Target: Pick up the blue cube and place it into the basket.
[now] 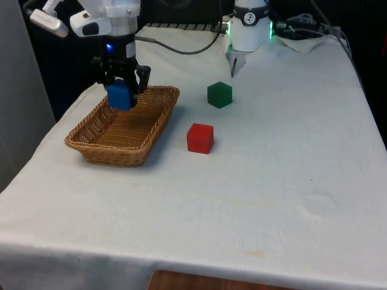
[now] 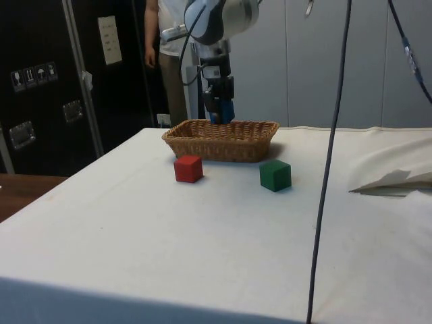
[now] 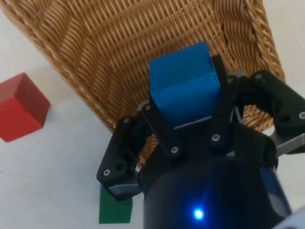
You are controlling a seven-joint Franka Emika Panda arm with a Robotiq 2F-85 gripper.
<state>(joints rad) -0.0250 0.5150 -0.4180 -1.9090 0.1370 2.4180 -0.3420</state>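
jaws: closed on the blue cube, one finger on each of two opposite faces, the cube sitting between the tips with its lower part clear of them
gripper: hangs over the wicker basket, above about the middle of its length, pointing straight down
blue cube position: held in the air above the basket's woven floor, not touching it; in the side view it sits just above the far rim
basket: shallow, oblong, on the white cloth, toward the front view's left
other cubes: red cube just beside the basket's long side; green cube a little farther back, apart from both
step: my reading is carry done, release not yet made
risk, bounce: dropped from this height, the cube may hop on the springy weave and tip over the low wall
risk, edge: the hold is near the middle of the basket's length, so only a large drift could land it on the rim
risk, snag: lowering too far could press the fingers into the wicker
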